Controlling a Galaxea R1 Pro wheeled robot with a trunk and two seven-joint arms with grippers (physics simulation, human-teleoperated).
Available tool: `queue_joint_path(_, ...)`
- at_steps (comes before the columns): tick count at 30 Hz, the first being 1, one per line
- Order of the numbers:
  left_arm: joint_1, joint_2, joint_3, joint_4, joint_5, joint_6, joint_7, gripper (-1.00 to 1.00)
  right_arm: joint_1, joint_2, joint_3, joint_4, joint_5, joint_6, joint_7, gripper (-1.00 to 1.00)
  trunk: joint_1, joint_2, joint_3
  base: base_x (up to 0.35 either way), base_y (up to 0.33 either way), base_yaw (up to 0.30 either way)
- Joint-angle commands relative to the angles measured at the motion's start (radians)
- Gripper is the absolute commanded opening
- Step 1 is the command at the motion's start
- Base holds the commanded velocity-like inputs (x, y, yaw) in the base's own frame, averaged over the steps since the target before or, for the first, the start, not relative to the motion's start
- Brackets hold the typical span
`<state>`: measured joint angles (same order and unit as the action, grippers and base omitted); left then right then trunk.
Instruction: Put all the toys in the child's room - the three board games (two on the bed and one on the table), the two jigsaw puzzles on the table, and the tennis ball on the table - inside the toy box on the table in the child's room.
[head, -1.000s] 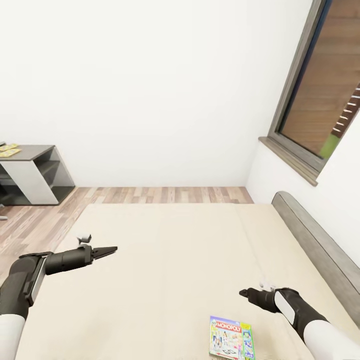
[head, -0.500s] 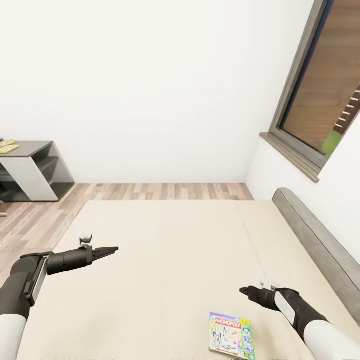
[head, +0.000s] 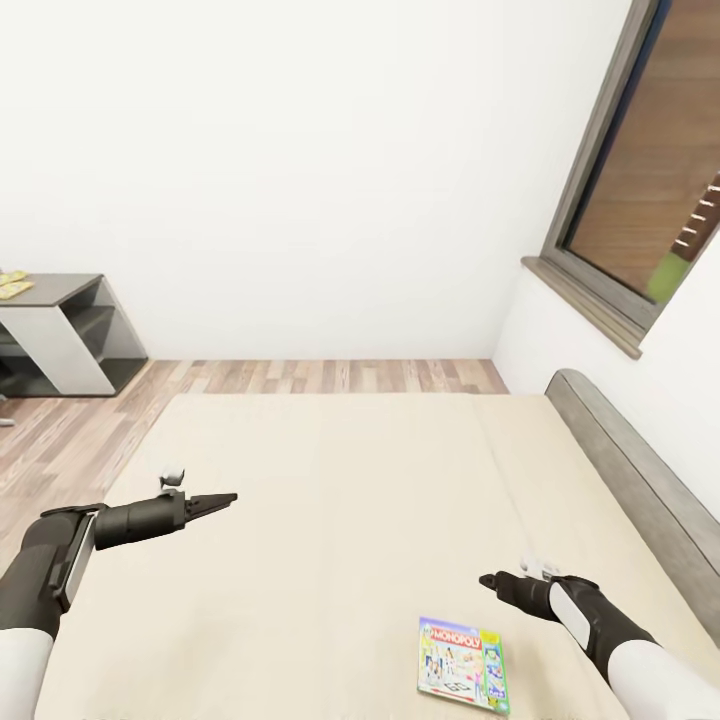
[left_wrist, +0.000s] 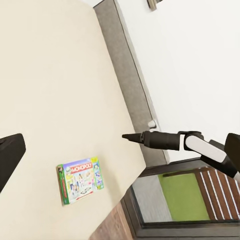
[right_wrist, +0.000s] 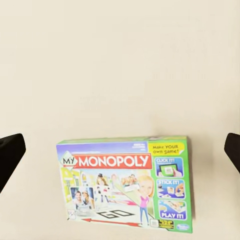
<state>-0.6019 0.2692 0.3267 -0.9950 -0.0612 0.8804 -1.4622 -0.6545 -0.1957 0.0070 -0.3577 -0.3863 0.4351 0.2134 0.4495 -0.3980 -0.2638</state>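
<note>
The whole view has slid a little since a second ago, so the robot itself is moving, probably rolling closer to the bed (head: 350, 480); the furniture did not move. The board game (head: 462, 679) lies flat on the mattress, near the foot edge on the robot's right, and it now sits a bit further inside the head view. The right gripper (head: 487, 582) hangs just above and beside it, not touching; in the right wrist view its fingers stand wide apart around the box (right_wrist: 125, 182), so it is open. The left gripper (head: 225, 498) looks open and empty, well apart. I think the pick-up is only being prepared.
</note>
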Motion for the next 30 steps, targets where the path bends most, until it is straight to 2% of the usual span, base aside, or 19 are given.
queue_joint_path(1,-0.001,0.000,0.002,-0.001,-0.006,0.010,-0.007,1.00,-0.001,0.000,0.001,-0.001,-0.003,0.005,0.001,1.00,0.000,-0.002,-0.004,0.000,0.000,0.000)
queue_joint_path(22,-0.001,0.001,0.001,-0.001,0.003,0.008,-0.026,1.00,-0.001,0.000,0.001,-0.001,-0.003,0.005,0.003,1.00,0.000,-0.002,-0.038,0.000,0.000,0.000)
queue_joint_path(25,-0.001,0.002,0.001,-0.001,0.004,0.008,-0.045,1.00,-0.001,0.000,0.001,-0.001,-0.003,0.005,0.003,1.00,0.000,-0.002,-0.043,0.000,0.000,0.000)
queue_joint_path(28,-0.001,0.001,0.000,-0.002,0.004,0.007,-0.099,1.00,-0.001,-0.001,0.001,-0.001,-0.003,0.005,0.004,1.00,0.000,-0.002,-0.048,0.000,0.000,0.000)
queue_joint_path(30,0.000,0.000,-0.001,-0.003,0.004,0.006,-0.109,1.00,-0.001,-0.001,0.001,-0.001,-0.003,0.005,0.004,1.00,0.000,-0.002,-0.051,0.000,0.000,0.000)
